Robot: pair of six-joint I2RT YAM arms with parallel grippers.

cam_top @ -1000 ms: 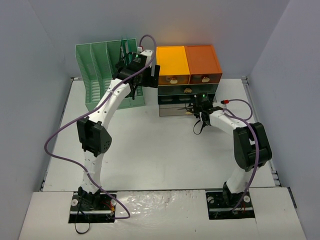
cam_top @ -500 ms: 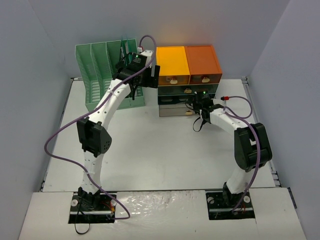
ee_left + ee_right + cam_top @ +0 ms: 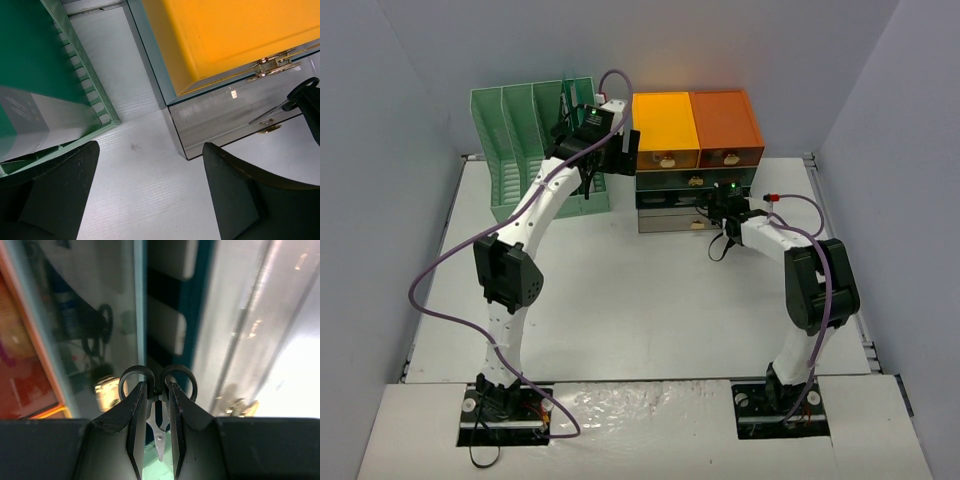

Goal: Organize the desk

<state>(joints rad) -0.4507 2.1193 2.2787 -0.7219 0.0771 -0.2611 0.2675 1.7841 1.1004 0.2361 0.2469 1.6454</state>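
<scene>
light: bright, even overhead | shadows: faint on desk (image 3: 620, 310) | reflections: mirrored drawer front (image 3: 225, 117) | right wrist view: blurred

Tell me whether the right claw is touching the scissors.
Touching. The right wrist view shows the right claw closed on the scissors, with both fingers pressed against them just below the handle loops and no gap.

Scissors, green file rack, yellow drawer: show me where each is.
scissors (image 3: 159, 437), right wrist view, pivot screw.
green file rack (image 3: 510, 185), top external view, slotted front wall.
yellow drawer (image 3: 664, 122), top external view, top face.
</scene>
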